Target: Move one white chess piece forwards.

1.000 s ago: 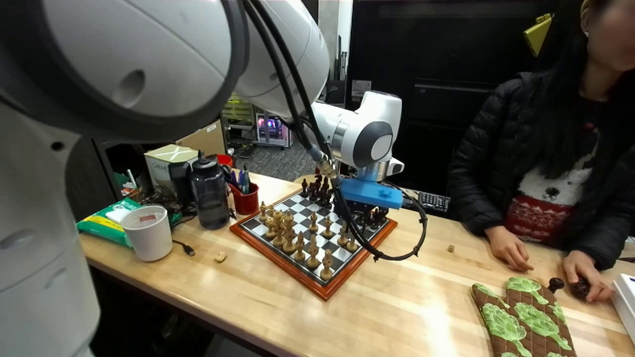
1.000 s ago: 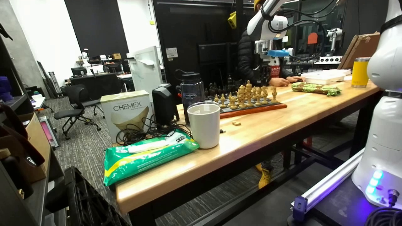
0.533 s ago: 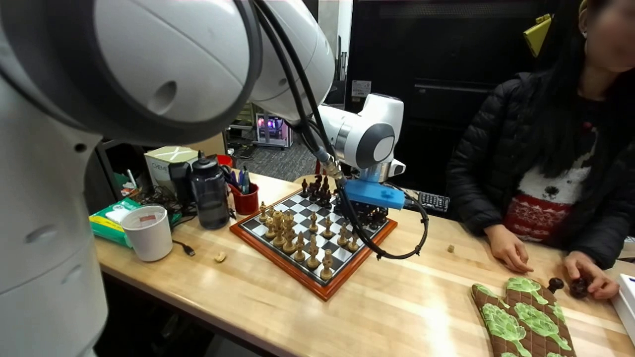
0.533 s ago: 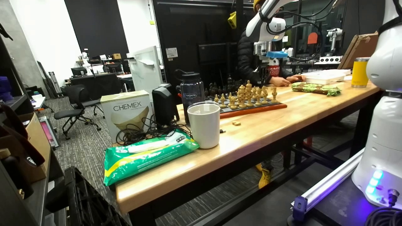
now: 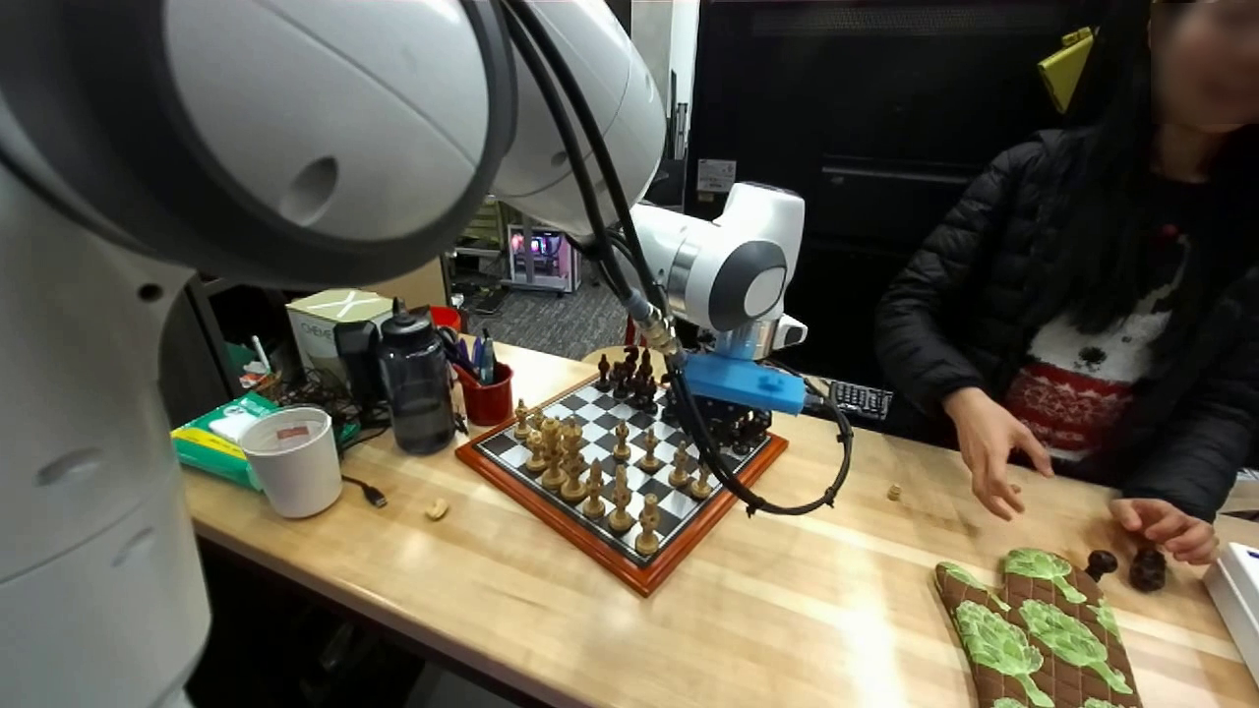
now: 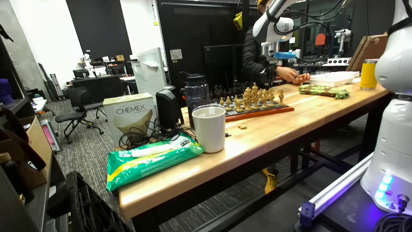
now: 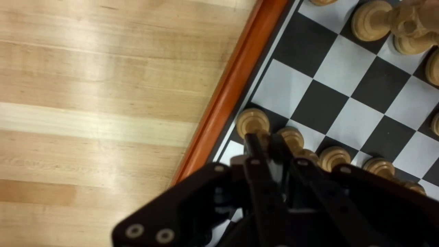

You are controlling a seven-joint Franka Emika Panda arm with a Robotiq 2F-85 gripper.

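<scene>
The chess board (image 5: 610, 565) with a brown rim lies on the table. It also shows in the wrist view (image 7: 223, 99). Several light wooden (white) pieces stand on its near half, such as one at the near corner (image 5: 646, 526). My gripper (image 7: 264, 139) is low over the board's edge column in the wrist view. Its two fingers are close together on either side of a white piece (image 7: 252, 120), whose base is on a dark square and whose upper part is between the fingertips. Another white piece (image 7: 291, 136) stands right beside one finger. In an exterior view the gripper (image 6: 267, 80) is partly behind pieces.
Dark pieces (image 5: 644, 379) stand on the far half. A bottle (image 5: 415, 383), a white cup (image 5: 295, 462) and a red pen cup (image 5: 489, 393) are left of the board. A person's hands (image 5: 989, 447) are near an oven mitt (image 5: 1043, 629) and loose dark pieces (image 5: 1148, 568).
The arm has shifted slightly to the right in an exterior view, then stayed nearly still. The person has let go of a dark piece and lifted a hand off the table.
</scene>
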